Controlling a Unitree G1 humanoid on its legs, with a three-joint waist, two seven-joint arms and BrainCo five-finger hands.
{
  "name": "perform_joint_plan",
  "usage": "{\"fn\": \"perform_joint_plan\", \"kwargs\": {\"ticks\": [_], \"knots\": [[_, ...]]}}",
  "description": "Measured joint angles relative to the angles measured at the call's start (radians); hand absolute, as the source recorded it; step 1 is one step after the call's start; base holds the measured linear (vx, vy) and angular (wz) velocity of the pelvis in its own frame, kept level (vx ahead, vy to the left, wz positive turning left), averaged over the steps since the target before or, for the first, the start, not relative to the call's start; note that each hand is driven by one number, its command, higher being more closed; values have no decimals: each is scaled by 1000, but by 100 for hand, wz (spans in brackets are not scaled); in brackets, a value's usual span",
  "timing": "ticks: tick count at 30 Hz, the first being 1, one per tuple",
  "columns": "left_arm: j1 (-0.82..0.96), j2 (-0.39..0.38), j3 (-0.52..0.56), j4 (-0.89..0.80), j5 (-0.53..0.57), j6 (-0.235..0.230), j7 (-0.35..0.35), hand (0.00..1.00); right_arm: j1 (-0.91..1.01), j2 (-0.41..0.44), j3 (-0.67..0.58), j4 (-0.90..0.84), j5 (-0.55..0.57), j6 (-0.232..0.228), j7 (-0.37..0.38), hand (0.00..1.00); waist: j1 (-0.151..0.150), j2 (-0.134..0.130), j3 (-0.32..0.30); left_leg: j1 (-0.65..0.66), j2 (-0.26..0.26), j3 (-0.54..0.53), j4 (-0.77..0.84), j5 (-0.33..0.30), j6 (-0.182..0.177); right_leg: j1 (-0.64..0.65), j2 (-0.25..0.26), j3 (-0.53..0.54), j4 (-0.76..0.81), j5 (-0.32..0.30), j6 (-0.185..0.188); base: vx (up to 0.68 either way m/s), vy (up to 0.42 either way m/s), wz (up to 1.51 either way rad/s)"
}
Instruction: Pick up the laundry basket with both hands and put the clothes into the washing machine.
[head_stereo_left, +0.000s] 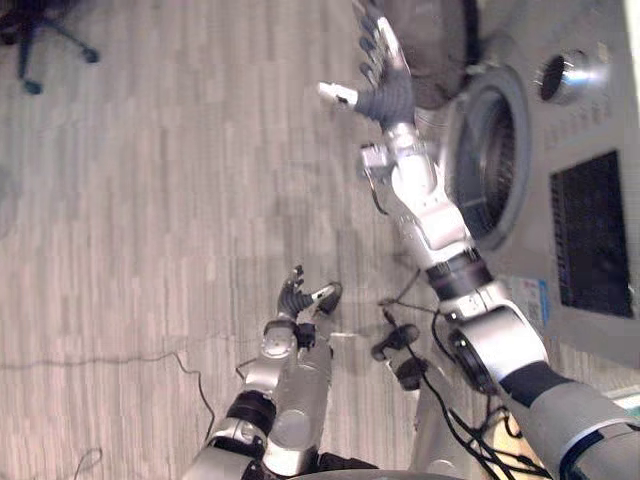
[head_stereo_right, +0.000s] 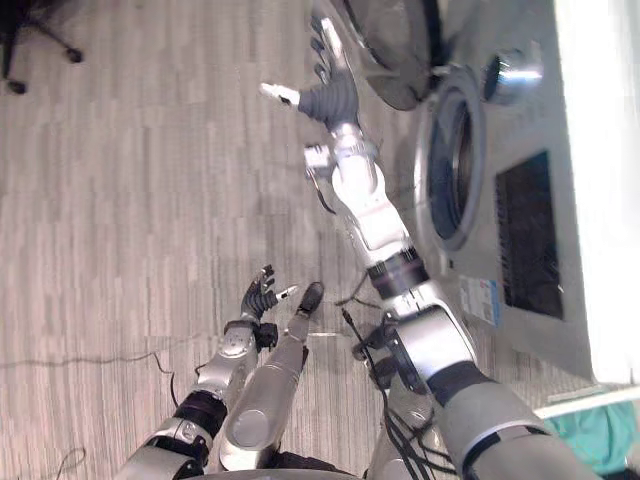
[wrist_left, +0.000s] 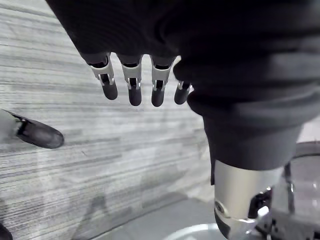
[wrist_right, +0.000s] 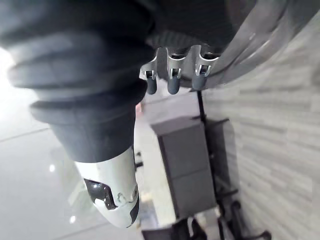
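Left eye view: see right robot hand (head_stereo_left: 385, 92) spread open, empty, raised beside open door (head_stereo_left: 430, 40) of washer (head_stereo_left: 590, 130). Left robot hand (head_stereo_left: 298, 300) relaxed open, empty, low over floor (head_stereo_left: 150, 200).

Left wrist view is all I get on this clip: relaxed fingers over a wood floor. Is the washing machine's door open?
Observer: Yes. The washing machine has its round door swung open, and the drum opening is uncovered.
Operator: Where is the right hand?
Observer: The right hand is stretched out by the door's edge with its fingers straight and holds nothing. I cannot tell whether it touches the door.
Operator: Any clothes around?
Observer: What looks like a teal cloth lies beside the machine, low on the robot's right.
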Motion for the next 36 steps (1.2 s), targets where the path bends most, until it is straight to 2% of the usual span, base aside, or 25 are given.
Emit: {"fn": "perform_joint_plan", "kwargs": {"ticks": [1, 2, 4, 7, 9, 10, 12, 14, 15, 17, 19, 20, 21, 22, 23, 25, 28, 31, 34, 35, 36], "knots": [[-47, 37, 11, -1, 1, 4, 8, 0, 72, -18, 20, -1, 0, -6, 40, 0, -24, -16, 3, 0, 6, 35, 0, -2, 3, -6, 21, 38, -48, 36, 3, -124, 43, -101], [-56, 45, 13, -1, 1, 5, 8, 0, 88, -23, 25, -1, 0, -6, 47, 0, -30, -19, 4, 0, 8, 41, 0, -2, 4, -7, 25, 46, -57, 44, 3, -132, 27, -84], [-141, 115, 23, 1, 9, 5, 24, 0, 199, -53, 34, -1, -1, -5, 108, 0, -59, -35, 9, 0, 17, 84, 0, -7, 12, -9, 51, 88, -118, 93, 4, -93, 9, -59], [-260, 222, 69, 39, 12, 6, 39, 0, 260, -73, 31, -1, -2, -5, 157, 0, -82, -62, 18, -2, 20, 117, 1, -9, 14, -12, 72, 120, -165, 130, 3, -85, 1, -45], [-403, 366, 93, 163, 12, 6, 62, 0, 312, -82, 16, -21, 0, -7, 195, 0, -109, -90, 18, -16, 26, 138, 2, -9, 15, -18, 90, 142, -212, 163, 6, -54, -14, -33], [-435, 404, 94, 195, 11, 6, 69, 0, 324, -82, 11, -30, 0, -9, 202, 0, -117, -94, 18, -23, 28, 143, 3, -9, 15, -22, 93, 147, -224, 172, 12, -28, 1, -32], [-548, 526, 96, 300, 8, 7, 81, 0, 363, -77, -13, -41, 0, -37, 229, 0, -142, -120, 21, -49, 27, 164, 5, -8, 16, -36, 103, 167, -277, 215, 8, -2, 22, -25], [-593, 569, 109, 337, 9, 12, 86, 0, 401, -49, -35, -40, 1, -37, 234, 0, -158, -128, 22, -70, 22, 169, 10, -7, 18, -40, 107, 176, -316, 244, 7, 28, 47, -14], [-585, 557, 113, 335, 15, 11, 88, 0, 429, -35, -60, -41, 1, -39, 231, 0, -155, -129, 22, -75, 20, 172, 20, -11, 24, -40, 109, 189, -333, 266, -1, 42, 64, -18], [-594, 562, 140, 347, 21, 33, 88, 0, 458, -25, -80, -59, 1, -39, 220, 0, -155, -131, 23, -92, 22, 176, 40, -18, 28, -42, 112, 193, -347, 274, 13, 28, 74, -11], [-629, 619, 204, 348, 38, 61, 89, 0, 531, 0, -116, -157, 2, -57, 209, 0, -168, -167, 32, -137, 35, 184, 93, -40, 26, -56, 121, 205, -372, 288, 30, -11, 70, -15], [-640, 631, 220, 348, 45, 66, 90, 0, 551, 4, -125, -182, 2, -62, 208, 0, -168, -177, 36, -147, 38, 190, 108, -45, 26, -60, 123, 209, -376, 290, 37, -39, 69, -23], [-664, 635, 254, 338, 69, 81, 87, 0, 605, 3, -149, -238, 7, -73, 202, 0, -168, -182, 37, -179, 50, 198, 135, -53, 29, -72, 127, 210, -390, 285, 75, -30, 59, -17], [-669, 635, 263, 331, 80, 84, 86, 0, 620, 3, -160, -252, 12, -75, 198, 0, -168, -183, 37, -188, 54, 200, 145, -56, 31, -76, 128, 208, -391, 281, 96, -17, 79, -19], [-674, 635, 284, 315, 93, 87, 85, 0, 645, 6, -171, -272, 14, -75, 191, 0, -168, -189, 40, -200, 58, 203, 171, -70, 31, -78, 129, 205, -391, 288, 112, 6, 58, -16], [-677, 635, 315, 290, 99, 94, 86, 0, 683, 8, -174, -302, 21, -76, 192, 0, -166, -192, 40, -223, 70, 206, 228, -102, 34, -78, 134, 205, -390, 298, 121, 21, 70, -17], [-677, 631, 368, 248, 101, 104, 89, 0, 725, 25, -175, -340, 20, -77, 193, 0, -159, -192, 39, -248, 81, 213, 291, -138, 42, -78, 138, 209, -391, 311, 105, 56, 67, -15], [-650, 598, 368, 186, 101, 103, 90, 0, 732, 40, -176, -352, 19, -76, 192, 0, -140, -192, 39, -244, 82, 218, 304, -148, 46, -70, 138, 212, -391, 324, 87, 64, 55, -6], [-474, 509, 367, 40, 97, 80, 90, 0, 732, 74, -184, -354, -31, -76, 176, 0, -132, -191, 39, -192, 79, 226, 306, -159, 49, -21, 136, 218, -391, 321, 69, 91, 74, 0], [-372, 446, 366, -6, 95, 75, 89, 0, 735, 81, -187, -354, -60, -76, 166, 0, -124, -190, 39, -153, 74, 236, 303, -168, 50, 9, 134, 230, -389, 314, 40, 109, 111, -19], [-239, 354, 365, -50, 87, 68, 87, 0, 737, 82, -200, -354, -105, -75, 158, 0, -114, -183, 34, -99, 69, 257, 291, -177, 54, 42, 128, 249, -382, 299, 26, 116, 127, -24]]}}
